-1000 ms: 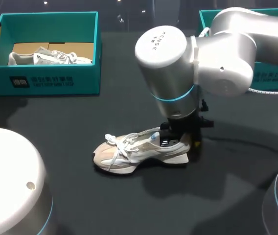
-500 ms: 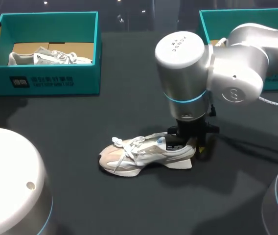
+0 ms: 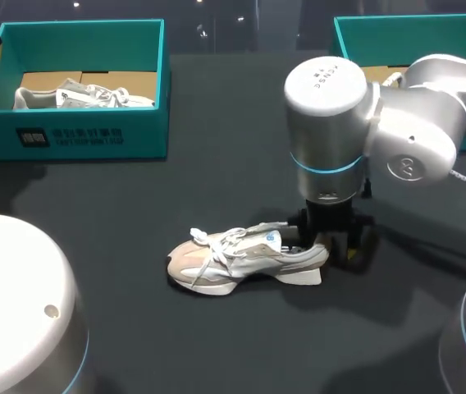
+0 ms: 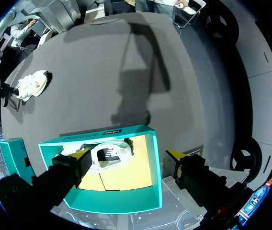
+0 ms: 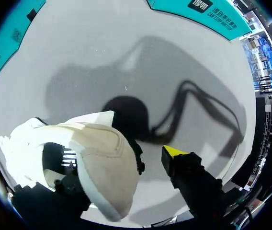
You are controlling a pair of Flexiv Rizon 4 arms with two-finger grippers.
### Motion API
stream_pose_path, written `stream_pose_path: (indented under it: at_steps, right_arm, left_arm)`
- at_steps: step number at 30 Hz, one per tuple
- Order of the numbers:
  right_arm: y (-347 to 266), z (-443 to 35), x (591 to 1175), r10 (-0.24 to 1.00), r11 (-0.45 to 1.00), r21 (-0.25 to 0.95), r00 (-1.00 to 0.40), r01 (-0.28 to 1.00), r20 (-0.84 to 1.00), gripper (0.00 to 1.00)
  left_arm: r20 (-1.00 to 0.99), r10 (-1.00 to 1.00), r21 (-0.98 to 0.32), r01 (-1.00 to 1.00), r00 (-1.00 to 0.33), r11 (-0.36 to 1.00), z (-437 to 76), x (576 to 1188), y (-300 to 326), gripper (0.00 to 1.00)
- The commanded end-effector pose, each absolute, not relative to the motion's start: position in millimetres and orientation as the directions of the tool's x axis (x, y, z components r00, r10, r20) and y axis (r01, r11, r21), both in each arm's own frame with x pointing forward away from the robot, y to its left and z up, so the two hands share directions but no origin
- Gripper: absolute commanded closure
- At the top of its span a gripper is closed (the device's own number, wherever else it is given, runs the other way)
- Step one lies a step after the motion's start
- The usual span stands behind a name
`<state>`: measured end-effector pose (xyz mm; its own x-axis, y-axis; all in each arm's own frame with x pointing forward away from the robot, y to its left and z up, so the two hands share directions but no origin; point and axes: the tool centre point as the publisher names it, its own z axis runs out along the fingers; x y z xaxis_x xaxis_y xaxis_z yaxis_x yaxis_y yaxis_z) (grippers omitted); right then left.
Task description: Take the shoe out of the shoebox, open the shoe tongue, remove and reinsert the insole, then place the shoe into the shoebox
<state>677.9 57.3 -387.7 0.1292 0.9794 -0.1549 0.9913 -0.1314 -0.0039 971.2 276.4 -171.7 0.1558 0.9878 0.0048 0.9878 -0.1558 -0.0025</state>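
Right pincer point(image 3: 331, 245): released, straddling the heel of the shoe point(image 5: 102, 163). The outer yellow finger point(image 5: 174, 153) stands just clear of the heel. The other finger is down in the shoe's opening, its tip hidden.
Shoe: upright on its sole, mid-bench point(image 3: 217, 345), toe toward my left, laces loose.
Left pincer point(image 4: 128, 155): released, fingers wide apart, hanging above the left box point(image 4: 112, 201) and touching nothing.
Left box: teal, at the bench's far left; a second shoe point(image 3: 81, 94) lies inside it on brown card.
Right box point(image 3: 364, 29): teal, at the far right, partly hidden behind the right arm point(image 3: 413, 139), well apart from the shoe.
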Motion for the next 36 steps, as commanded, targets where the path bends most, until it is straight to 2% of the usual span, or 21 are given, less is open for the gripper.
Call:
stream_pose_path:
  at_steps: [1,4,6,8,9,19,20,23,24,26,36]
  right_arm:
    - [50,-365,673,0.991,-0.109,0.017,0.11,0.994,-0.073,0.0]
    - [49,-339,673,0.999,-0.038,0.06,0.04,0.997,-0.025,0.0]
    - [48,-321,674,0.996,0.065,0.12,-0.072,0.991,0.051,0.0]
    - [50,-303,674,0.898,0.303,0.311,-0.379,0.901,0.222,0.0]
    - [51,-298,674,0.859,0.439,0.252,-0.485,0.862,0.164,0.0]
    - [51,-298,674,0.859,0.439,0.252,-0.485,0.862,0.164,0.0]
    - [48,-294,672,0.803,0.463,0.372,-0.559,0.804,0.209,0.0]
    - [33,-286,667,0.651,0.484,0.611,-0.725,0.626,0.226,0.0]
    - [28,-285,665,0.566,0.493,0.677,-0.792,0.546,0.227,0.0]
    - [19,-286,662,0.305,0.504,0.782,-0.923,0.366,0.236,0.0]
    - [19,-286,662,0.305,0.504,0.782,-0.923,0.366,0.236,0.0]
  left_arm:
    - [0.007,0.988,-0.001,0.988,0.156,-0.156,-172,971,276,0.0]
    - [0.007,0.988,-0.001,0.988,0.156,-0.156,-172,971,276,0.0]
    - [0.007,0.988,-0.001,0.988,0.156,-0.156,-172,971,276,0.0]
    - [0.007,0.988,-0.001,0.988,0.156,-0.156,-172,971,276,0.0]
    - [0.007,0.988,-0.001,0.988,0.156,-0.156,-172,971,276,0.0]
    - [0.007,0.988,-0.001,0.988,0.156,-0.156,-172,971,276,0.0]
    - [0.007,0.988,-0.001,0.988,0.156,-0.156,-172,971,276,0.0]
    - [0.007,0.988,-0.001,0.988,0.156,-0.156,-172,971,276,0.0]
    - [0.007,0.988,-0.001,0.988,0.156,-0.156,-172,971,276,0.0]
    - [0.007,0.988,-0.001,0.988,0.156,-0.156,-172,971,276,0.0]
    - [0.007,0.988,-0.001,0.988,0.156,-0.156,-172,971,276,0.0]
